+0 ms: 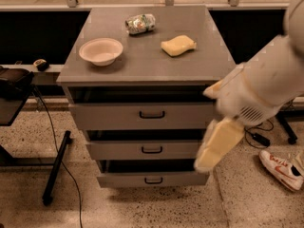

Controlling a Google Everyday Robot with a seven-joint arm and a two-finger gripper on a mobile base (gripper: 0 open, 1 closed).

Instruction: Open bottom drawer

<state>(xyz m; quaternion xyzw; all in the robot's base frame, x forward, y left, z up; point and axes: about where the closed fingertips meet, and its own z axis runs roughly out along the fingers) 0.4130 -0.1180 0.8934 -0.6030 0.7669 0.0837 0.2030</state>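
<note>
The bottom drawer [123, 180] is the lowest grey front of the cabinet, with a small black bar handle [153, 180]. A dark gap shows above its front. The middle drawer [151, 149] and top drawer [152, 114] sit above it, each with a dark gap over it. My white arm [266, 87] reaches in from the right. My gripper [205, 164], a pale yellowish end piece, hangs down in front of the cabinet's right side. It covers the right ends of the middle and bottom drawers and is right of the bottom handle, not on it.
On the cabinet top [142, 65] lie a white bowl [100, 50], a yellow sponge [178, 45] and a drink can on its side. A black stand leg [54, 167] and cable run along the floor at left. A white and red shoe [281, 169] is at right.
</note>
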